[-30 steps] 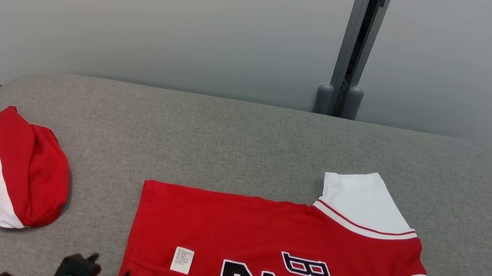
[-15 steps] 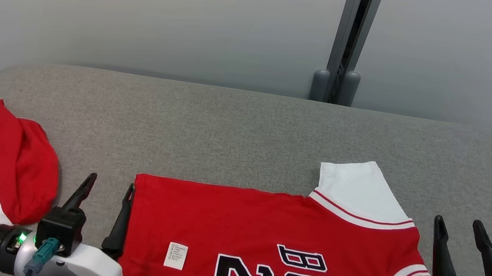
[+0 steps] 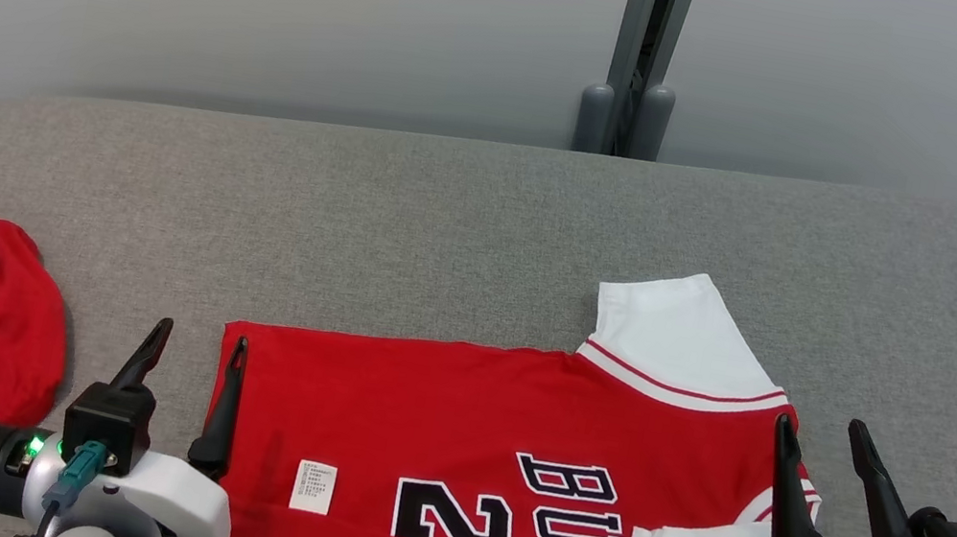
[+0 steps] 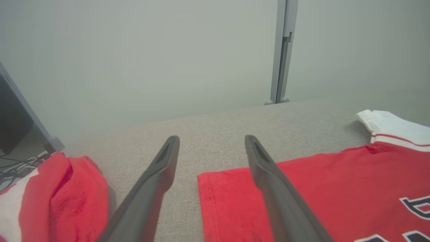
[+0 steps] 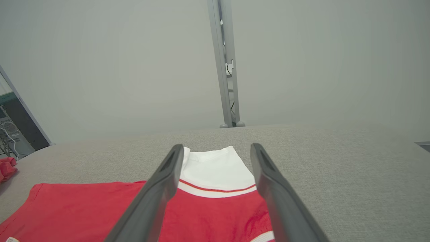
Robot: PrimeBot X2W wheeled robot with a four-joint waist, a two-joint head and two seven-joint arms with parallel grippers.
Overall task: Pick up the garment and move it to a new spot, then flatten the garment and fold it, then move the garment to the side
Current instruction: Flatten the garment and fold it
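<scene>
Head view: garment (image 3: 464,412) lies between left hand (image 3: 201,334), right hand (image 3: 820,423), both spread

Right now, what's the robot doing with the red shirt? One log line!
red jersey: spread on table | left end effector: open, at hem corner | right end effector: open, by sleeve | holding: nothing

The left gripper (image 3: 202,331) and right gripper (image 3: 818,421), mere tips at the head view's bottom edge a second ago, have risen well into it. The right one has since edged over the side of the shirt (image 3: 464,412); the camera has turned too.
</scene>
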